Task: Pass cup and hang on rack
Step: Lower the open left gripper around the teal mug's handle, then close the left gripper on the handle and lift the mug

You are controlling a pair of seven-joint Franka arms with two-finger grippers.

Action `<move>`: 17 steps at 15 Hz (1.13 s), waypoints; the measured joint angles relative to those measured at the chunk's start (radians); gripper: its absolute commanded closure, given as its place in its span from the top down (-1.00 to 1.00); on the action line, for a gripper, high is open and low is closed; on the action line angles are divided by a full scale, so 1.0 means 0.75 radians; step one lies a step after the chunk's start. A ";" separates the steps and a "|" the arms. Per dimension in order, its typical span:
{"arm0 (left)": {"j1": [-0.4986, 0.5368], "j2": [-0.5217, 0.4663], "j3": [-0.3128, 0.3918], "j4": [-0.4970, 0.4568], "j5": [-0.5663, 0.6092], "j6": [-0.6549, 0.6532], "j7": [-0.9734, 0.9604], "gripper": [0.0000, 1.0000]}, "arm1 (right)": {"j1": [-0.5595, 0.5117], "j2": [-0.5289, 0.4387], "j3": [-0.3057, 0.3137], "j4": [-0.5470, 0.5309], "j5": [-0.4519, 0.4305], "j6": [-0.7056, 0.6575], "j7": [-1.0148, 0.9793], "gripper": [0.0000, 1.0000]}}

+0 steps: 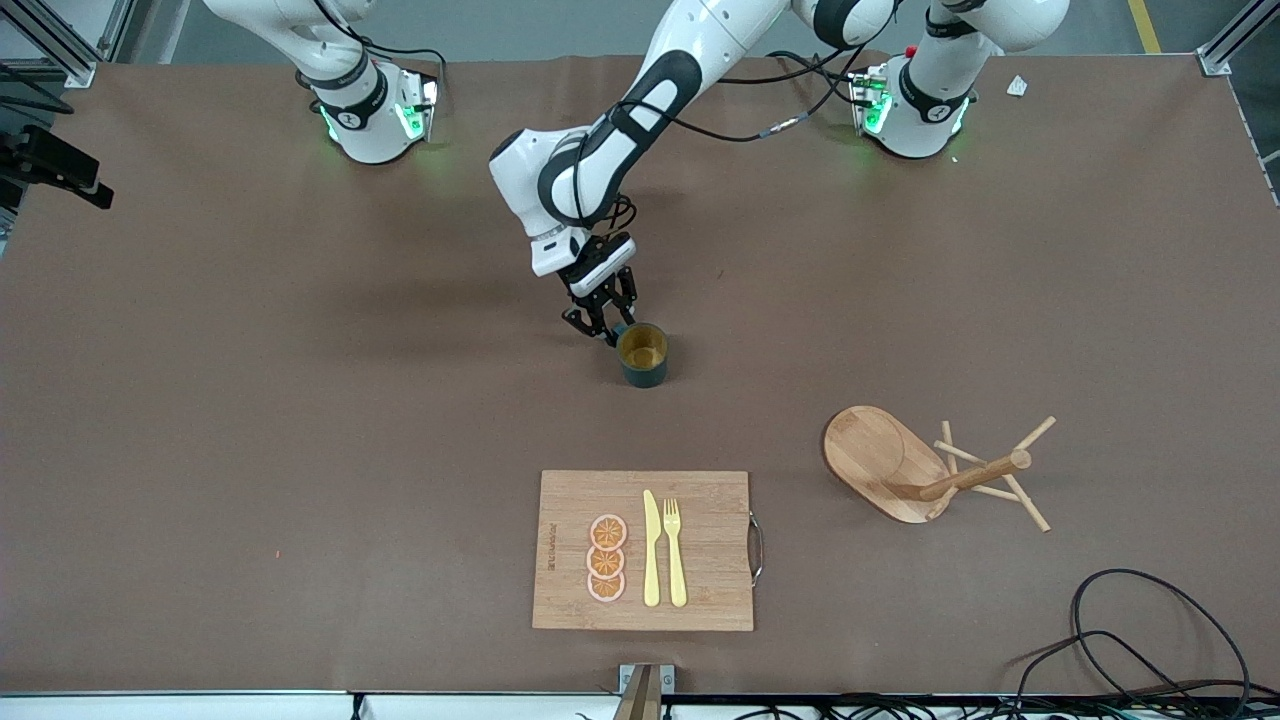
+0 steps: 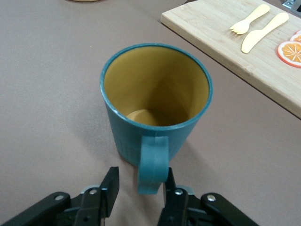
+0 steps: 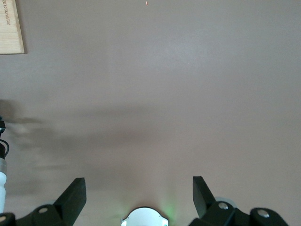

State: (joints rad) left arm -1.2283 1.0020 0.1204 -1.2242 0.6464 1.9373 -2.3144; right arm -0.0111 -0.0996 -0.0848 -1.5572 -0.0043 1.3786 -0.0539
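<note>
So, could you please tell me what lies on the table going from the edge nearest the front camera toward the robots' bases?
Cutting board → rack, lying on its side → cup → left gripper at the cup's handle.

We see the cup point(image 2: 155, 117) as smooth, softly matt plastic or glazed ware, teal outside and ochre within. The tabletop point(image 1: 250, 400) looks like matt brown paper or felt with a fine grain. The rack point(image 1: 900, 465) and cutting board point(image 1: 700, 545) are pale, satin-finished wood. The left gripper's point(image 2: 138, 188) fingers point(image 2: 110, 186) look like matt black plastic.
</note>
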 measured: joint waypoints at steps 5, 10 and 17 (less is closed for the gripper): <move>0.001 0.000 0.016 0.000 0.000 0.025 0.013 -0.84 | -0.002 0.000 -0.001 0.000 0.001 -0.001 -0.010 1.00; 0.001 0.000 0.023 0.005 0.000 0.031 0.070 -0.97 | -0.002 -0.002 -0.001 0.000 0.001 -0.001 -0.046 1.00; 0.071 -0.106 0.038 0.060 -0.072 0.032 0.180 -0.98 | -0.002 -0.003 -0.001 0.000 0.001 -0.005 -0.052 1.00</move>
State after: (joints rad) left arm -1.1749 0.9223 0.1492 -1.1795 0.5928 1.9616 -2.1793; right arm -0.0129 -0.1021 -0.0854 -1.5574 -0.0032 1.3746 -0.0928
